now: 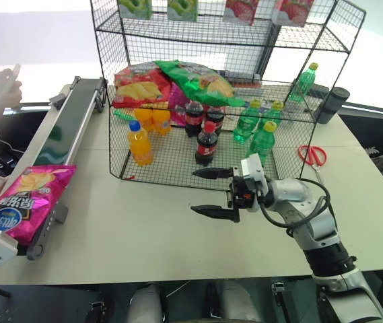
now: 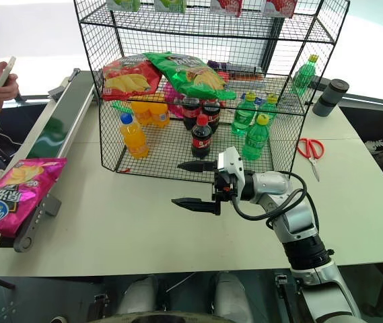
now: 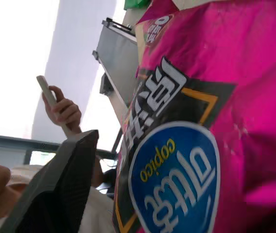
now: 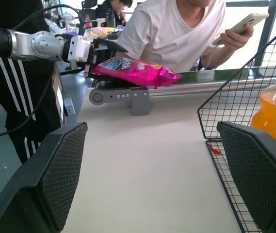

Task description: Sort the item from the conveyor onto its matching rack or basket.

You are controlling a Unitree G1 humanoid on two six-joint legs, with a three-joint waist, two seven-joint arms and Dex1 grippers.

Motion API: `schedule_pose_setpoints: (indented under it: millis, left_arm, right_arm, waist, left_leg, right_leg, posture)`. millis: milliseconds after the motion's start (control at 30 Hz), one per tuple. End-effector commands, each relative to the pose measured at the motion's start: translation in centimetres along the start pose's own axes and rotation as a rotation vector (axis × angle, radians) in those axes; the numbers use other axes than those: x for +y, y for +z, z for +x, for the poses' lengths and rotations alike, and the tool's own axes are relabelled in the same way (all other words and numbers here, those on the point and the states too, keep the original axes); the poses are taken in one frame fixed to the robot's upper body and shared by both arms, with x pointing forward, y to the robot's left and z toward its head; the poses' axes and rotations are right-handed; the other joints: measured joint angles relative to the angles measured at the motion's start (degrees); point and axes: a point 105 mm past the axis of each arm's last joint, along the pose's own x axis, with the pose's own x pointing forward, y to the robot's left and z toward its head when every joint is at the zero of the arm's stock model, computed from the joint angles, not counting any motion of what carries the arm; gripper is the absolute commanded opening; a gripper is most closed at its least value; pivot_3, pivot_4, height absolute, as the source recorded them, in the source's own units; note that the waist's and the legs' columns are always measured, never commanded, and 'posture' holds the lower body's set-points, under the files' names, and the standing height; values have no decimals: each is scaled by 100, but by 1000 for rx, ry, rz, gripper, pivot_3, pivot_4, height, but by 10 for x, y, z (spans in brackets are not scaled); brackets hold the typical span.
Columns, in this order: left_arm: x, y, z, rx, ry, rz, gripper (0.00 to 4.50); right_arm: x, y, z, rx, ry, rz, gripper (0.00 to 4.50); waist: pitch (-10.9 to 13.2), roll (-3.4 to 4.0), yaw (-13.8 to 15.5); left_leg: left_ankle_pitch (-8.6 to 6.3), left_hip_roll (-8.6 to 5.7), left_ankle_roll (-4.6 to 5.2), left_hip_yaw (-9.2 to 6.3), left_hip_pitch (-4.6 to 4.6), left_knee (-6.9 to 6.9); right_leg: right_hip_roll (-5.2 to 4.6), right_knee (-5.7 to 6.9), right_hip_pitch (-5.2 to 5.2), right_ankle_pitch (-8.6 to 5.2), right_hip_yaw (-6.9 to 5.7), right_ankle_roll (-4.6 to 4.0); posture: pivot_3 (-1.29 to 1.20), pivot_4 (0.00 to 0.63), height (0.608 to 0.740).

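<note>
Right gripper [image 1: 215,192]: its jaws are standing spread wide with nothing between them, hovering over the desk [image 1: 144,229] just in front of the wire rack's fenced base, the black fingers pointing toward the conveyor.
Left gripper [image 4: 90,52]: it is sitting at the near end of the conveyor, right at the pink chip bag's end; one black finger [image 3: 60,184] is showing beside the bag's printed face, and whether the jaws are pinching the bag cannot be told.
Pink chip bag [image 1: 24,202]: it is lying flat on the near end of the conveyor, its round blue logo at the end closest to the robot, part of the bag overhanging the belt's edge.
Conveyor [image 1: 70,121]: its dark-green belt is running along the desk's left side, from the near edge back to the wire rack's left corner.
Wire rack [image 1: 292,145]: it is standing at the back of the desk, to the right of the conveyor.
Rack contents: a red chip bag [image 1: 134,84] and a green chip bag [image 1: 198,81] are resting on the middle tier; orange bottles [image 1: 139,142], cola bottles [image 1: 206,142] and green bottles [image 1: 262,140] are standing in the fenced base.
Scissors [image 1: 312,156]: they are lying on the desk just right of the rack.
Person: a hand [image 1: 6,87] is holding a phone beyond the conveyor's far side.
</note>
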Motion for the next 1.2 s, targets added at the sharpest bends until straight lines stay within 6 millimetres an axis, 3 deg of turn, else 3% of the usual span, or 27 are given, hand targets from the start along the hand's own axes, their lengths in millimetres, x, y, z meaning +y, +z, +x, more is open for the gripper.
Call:
schedule_pose_setpoints:
  millis: [33,167,200,400,533,633,767,967,1200]
  left_arm:
    - [11,3,3,-17,36,-4,2187]
    - [11,6,8,-35,33,-13,197]
    - [12,7,8,-37,35,-11,87]
    - [25,9,11,-47,108,-75,87]
    - [57,15,13,-86,228,-182,87]
    - [93,36,16,-183,269,-254,87]
    - [111,60,20,-300,244,-417,87]
    - [106,107,16,-520,-7,-724,87]
    - [87,136,-1,-551,-347,-919,87]
  right_arm:
    - [2,11,-1,-9,0,-61,4500]
    - [1,11,-1,-5,-9,-67,4500]
    - [1,11,-1,-5,-10,-69,4500]
    - [-1,10,-1,-1,-17,-76,4500]
    - [-1,10,-1,-3,-18,-77,4500]
    - [-2,9,-1,-1,-18,-78,4500]
    - [-4,9,0,-2,-19,-84,4500]
    - [-6,10,-2,-7,-27,-80,4500]
    - [-5,12,-7,-28,-30,-2,4500]
  waist:
    - [0,0,2]
    - [0,-1,8]
    - [0,-1,7]
    - [-1,-1,6]
    - [-2,-4,7]
    - [-4,-7,11]
    - [-2,-5,10]
    - [-2,-4,-15]
    - [1,1,2]
  left_leg:
    - [0,0,0,0,0,0]
    - [0,0,0,0,0,0]
    - [0,-1,0,0,0,0]
    - [0,-1,0,0,0,0]
    - [0,-1,0,0,0,1]
    - [1,-1,-1,-1,-1,1]
    - [1,-3,-1,-1,0,2]
    - [9,-2,-15,-1,-1,3]
    - [14,-2,-25,-3,0,2]
  right_leg:
    - [0,0,0,0,0,0]
    - [2,0,1,0,0,0]
    - [2,0,1,0,0,0]
    - [2,1,1,0,0,0]
    - [3,1,3,0,0,1]
    - [2,1,7,1,0,1]
    - [2,1,13,1,0,1]
    - [19,1,28,0,4,1]
    - [29,0,25,-1,7,0]
  posture:
    - [0,150,726]
    - [0,150,726]
    - [0,150,726]
    - [0,150,726]
    - [0,150,726]
    - [0,150,726]
    - [0,150,726]
    - [0,150,726]
    - [0,150,726]
